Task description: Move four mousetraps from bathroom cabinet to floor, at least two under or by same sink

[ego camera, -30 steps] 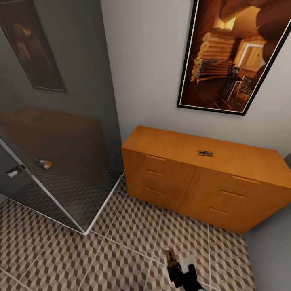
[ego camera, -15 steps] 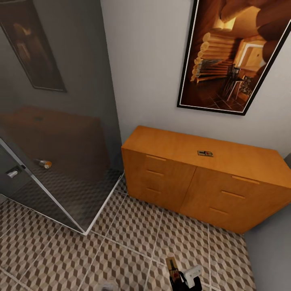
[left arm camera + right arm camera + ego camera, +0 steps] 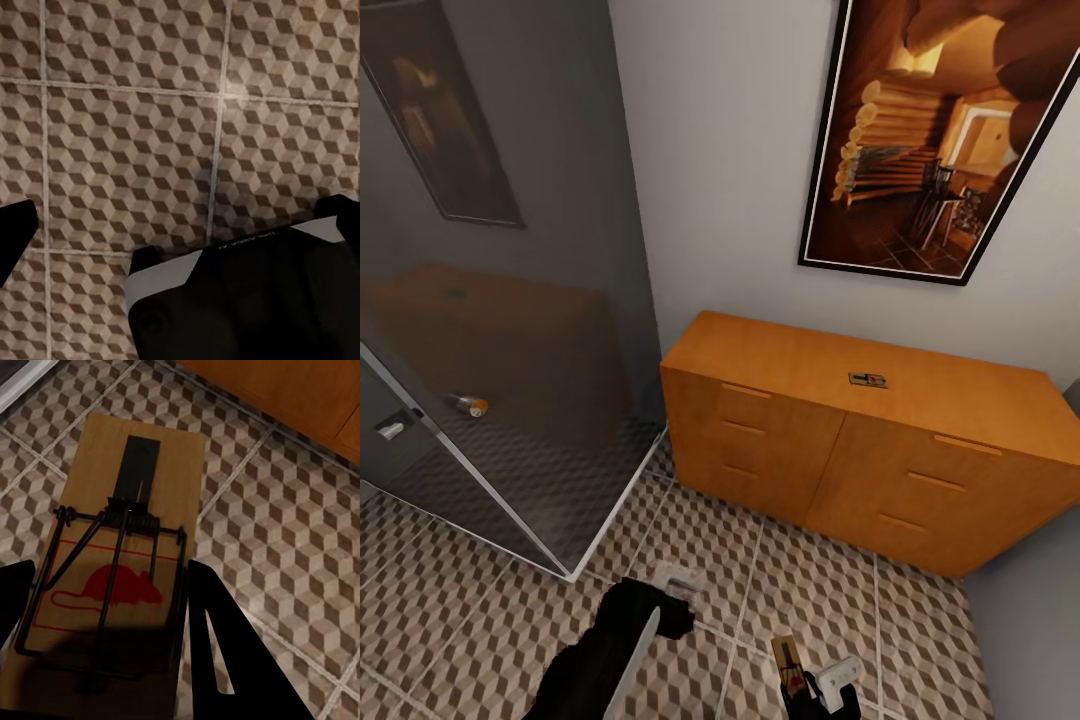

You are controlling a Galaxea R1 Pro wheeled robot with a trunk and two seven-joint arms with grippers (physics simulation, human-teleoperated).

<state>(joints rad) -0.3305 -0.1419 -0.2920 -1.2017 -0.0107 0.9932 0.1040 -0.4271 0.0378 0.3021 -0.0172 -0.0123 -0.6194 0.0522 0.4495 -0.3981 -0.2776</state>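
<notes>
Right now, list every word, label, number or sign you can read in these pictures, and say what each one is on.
No readable words or numbers anywhere.
Held mousetrap: a red mouse picture inside a red outline, no lettering.
Left gripper: a faint line of tiny print on its pale edge, too small and blurred to read.
Mousetrap on the cabinet: too small to tell any marking.
Framed picture on the wall: an image, no text visible.

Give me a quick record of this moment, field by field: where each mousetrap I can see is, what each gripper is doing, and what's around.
held mousetrap: between the right gripper fingers, above the bathroom floor
second mousetrap: flat on top of the cabinet
left gripper: over bare tiles, nothing in it
surroundings: glass shower door, framed picture on the wall above the cabinet
cabinet drawers: all closed
</notes>
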